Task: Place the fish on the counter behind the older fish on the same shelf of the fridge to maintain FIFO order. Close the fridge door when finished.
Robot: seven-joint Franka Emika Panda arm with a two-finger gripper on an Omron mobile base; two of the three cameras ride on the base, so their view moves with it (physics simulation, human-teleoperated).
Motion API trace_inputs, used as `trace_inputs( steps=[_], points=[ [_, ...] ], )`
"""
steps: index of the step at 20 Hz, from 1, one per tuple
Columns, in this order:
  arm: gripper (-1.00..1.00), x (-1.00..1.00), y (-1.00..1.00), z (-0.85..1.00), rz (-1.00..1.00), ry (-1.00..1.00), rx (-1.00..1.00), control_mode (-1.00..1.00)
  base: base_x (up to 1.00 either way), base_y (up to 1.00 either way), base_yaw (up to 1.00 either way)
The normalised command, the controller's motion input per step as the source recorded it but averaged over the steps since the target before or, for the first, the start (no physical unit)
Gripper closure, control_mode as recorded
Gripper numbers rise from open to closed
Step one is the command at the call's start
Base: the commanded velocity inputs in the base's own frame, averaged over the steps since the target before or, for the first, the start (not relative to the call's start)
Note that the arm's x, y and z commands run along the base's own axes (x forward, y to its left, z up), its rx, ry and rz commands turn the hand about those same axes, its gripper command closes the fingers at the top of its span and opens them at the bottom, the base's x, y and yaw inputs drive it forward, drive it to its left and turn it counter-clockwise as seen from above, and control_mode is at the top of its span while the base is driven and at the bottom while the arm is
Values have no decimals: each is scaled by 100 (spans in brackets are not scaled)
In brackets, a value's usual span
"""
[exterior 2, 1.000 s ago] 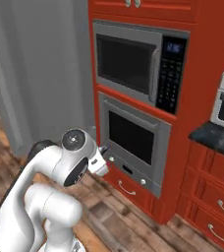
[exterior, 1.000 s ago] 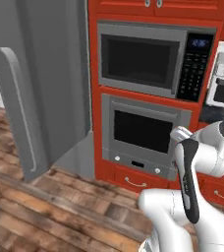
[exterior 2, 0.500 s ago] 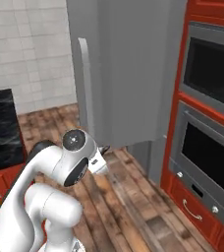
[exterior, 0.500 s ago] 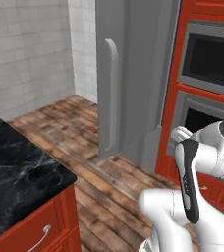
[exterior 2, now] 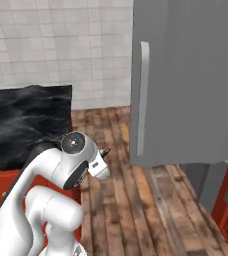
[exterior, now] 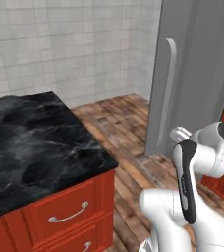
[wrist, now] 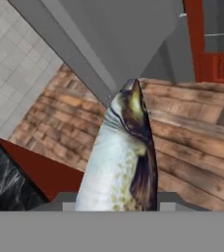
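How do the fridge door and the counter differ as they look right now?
The fridge door is a plain grey upright panel; the counter is a flat black slab with faint grey veins. The door carries one long vertical handle; the counter has none, though the red drawers beneath it have short horizontal silver ones. Both are broad, smooth, flat surfaces.

Light is even and diffuse, with no visible lamp. The glossy black marble-patterned counter (exterior: pixel 30 142) carries soft grey sheen, no harsh glare. Shadows are faint on the brown wooden plank floor (exterior 2: pixel 136 200). Rendering is slightly soft and low-resolution; the close-up two-toned fish (wrist: pixel 121 162) looks blurry.
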Motion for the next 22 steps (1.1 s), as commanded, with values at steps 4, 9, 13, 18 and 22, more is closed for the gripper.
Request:
trace_inputs(
  steps=[4,9,13,18,22],
  points=[
    [100,0,0,0,0,0,0,100,9,-4,49],
    [100,0,0,0,0,0,0,100,2,-9,49],
    [100,0,0,0,0,0,0,100,1,-23,42],
    [100,0,0,0,0,0,0,100,-12,73,44],
    [100,0,0,0,0,0,0,100,-7,100,43]
  ],
)
